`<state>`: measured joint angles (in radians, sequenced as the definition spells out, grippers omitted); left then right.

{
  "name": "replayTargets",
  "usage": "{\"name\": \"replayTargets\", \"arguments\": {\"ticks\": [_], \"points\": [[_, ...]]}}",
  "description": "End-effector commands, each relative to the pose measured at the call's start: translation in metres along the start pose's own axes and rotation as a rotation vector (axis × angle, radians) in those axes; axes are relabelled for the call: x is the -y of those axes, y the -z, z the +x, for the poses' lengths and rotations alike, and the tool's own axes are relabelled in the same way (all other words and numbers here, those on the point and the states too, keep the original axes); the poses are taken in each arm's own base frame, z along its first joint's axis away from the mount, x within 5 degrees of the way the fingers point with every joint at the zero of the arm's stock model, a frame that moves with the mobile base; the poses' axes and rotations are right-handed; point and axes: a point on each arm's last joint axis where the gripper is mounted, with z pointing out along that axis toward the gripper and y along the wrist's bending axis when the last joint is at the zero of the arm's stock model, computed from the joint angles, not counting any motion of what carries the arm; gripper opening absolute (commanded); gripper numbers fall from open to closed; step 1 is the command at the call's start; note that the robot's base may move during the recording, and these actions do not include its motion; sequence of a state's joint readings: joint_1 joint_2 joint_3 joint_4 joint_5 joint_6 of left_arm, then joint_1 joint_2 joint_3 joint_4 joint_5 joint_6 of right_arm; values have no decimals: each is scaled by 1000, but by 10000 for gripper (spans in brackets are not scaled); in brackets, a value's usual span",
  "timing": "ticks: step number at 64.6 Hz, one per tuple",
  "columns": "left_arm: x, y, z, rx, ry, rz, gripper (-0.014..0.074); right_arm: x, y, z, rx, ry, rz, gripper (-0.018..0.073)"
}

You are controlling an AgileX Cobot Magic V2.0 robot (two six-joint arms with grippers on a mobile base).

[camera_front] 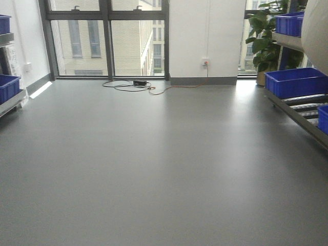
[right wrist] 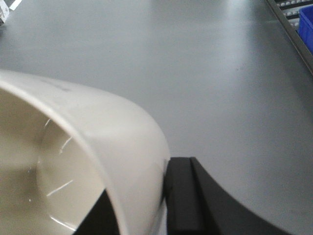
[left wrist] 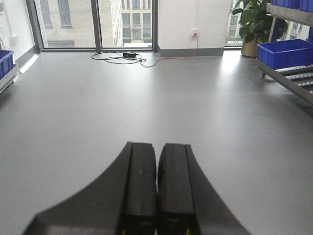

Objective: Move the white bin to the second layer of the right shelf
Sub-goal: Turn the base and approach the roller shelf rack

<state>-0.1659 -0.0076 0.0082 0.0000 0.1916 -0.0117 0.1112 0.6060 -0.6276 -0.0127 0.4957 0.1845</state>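
Note:
The white bin [right wrist: 73,147] is cream-white and glossy and fills the lower left of the right wrist view, its mouth towards the camera. My right gripper [right wrist: 142,182] is shut on its wall, one finger inside and one finger [right wrist: 180,196] outside, and holds it above the grey floor. A part of the bin [camera_front: 316,31] shows at the top right of the front view. The right shelf second layer [camera_front: 306,106], with white rollers and a steel front rail, stands at the right; it also shows in the left wrist view [left wrist: 299,82]. My left gripper [left wrist: 157,161] is shut and empty above the floor.
Blue crates [camera_front: 296,81] sit on the right shelf, one more [camera_front: 323,119] nearer and one [camera_front: 288,23] on the level above. A left shelf holds blue crates [camera_front: 7,87]. A potted plant [camera_front: 264,36] stands at the back right. A cable [camera_front: 134,84] lies by the windows.

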Motion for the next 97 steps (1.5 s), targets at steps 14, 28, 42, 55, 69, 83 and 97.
{"name": "replayTargets", "arguments": {"ticks": [14, 28, 42, 55, 69, 83, 97], "points": [[0, -1, 0, 79, 7, 8, 85, -2, 5, -17, 119, 1, -14, 52], [0, -1, 0, 79, 7, 8, 85, -2, 5, -17, 119, 1, -14, 52], [0, -1, 0, 79, 7, 8, 85, -2, 5, -17, 119, 1, -14, 52], [0, -1, 0, 79, 7, 8, 85, -2, 5, -17, 119, 1, -14, 52], [0, -1, 0, 79, 7, 8, 85, -2, 5, -17, 119, 1, -14, 52], [0, -1, 0, 79, 7, 8, 85, -2, 5, -17, 120, 1, -14, 52], [0, -1, 0, 79, 7, 8, 85, -2, 4, -17, 116, 1, -14, 52]]}}
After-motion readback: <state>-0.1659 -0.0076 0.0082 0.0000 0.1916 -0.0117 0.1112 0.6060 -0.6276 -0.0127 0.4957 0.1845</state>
